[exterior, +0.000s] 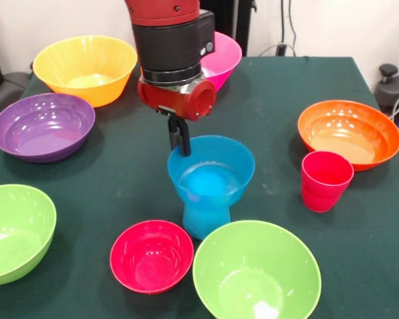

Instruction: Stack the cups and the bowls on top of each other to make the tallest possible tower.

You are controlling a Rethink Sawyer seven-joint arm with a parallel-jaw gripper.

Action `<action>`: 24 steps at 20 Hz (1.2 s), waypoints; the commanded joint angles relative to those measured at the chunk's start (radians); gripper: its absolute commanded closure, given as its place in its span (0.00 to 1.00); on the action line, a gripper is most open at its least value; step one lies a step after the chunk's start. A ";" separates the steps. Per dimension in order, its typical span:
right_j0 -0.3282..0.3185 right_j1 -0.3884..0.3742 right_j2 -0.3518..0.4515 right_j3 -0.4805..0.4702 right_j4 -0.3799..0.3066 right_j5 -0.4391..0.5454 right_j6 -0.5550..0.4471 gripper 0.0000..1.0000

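Largest first: the glossy yellow-orange plastic bowl (86, 68) sits far left, the purple bowl (42, 125) just nearer, the pink bowl (221, 58) far behind the arm, the orange bowl (348, 132) at right, and two lime green bowls near — one left (12, 232), one centre-right (256, 272). All look light, stiff and slick; a thin rim is the only real hold. Mid-table stands the tower (209, 183) — a small blue bowl (211, 169) seated upright on an upturned light blue tumbler (202, 220), likely tippy. The small red bowl (151, 255) lies near-left of it, the red-pink tumbler (326, 180) to its right. The gripper (180, 136) has its dark fingers pinching the blue bowl's far-left rim.
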 commanded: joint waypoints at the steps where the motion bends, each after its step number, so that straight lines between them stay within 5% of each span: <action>1: -0.025 0.048 0.030 0.071 -0.106 -0.027 -0.064 1.00; 24: 0.023 0.046 -0.003 0.118 -0.088 -0.099 0.015 1.00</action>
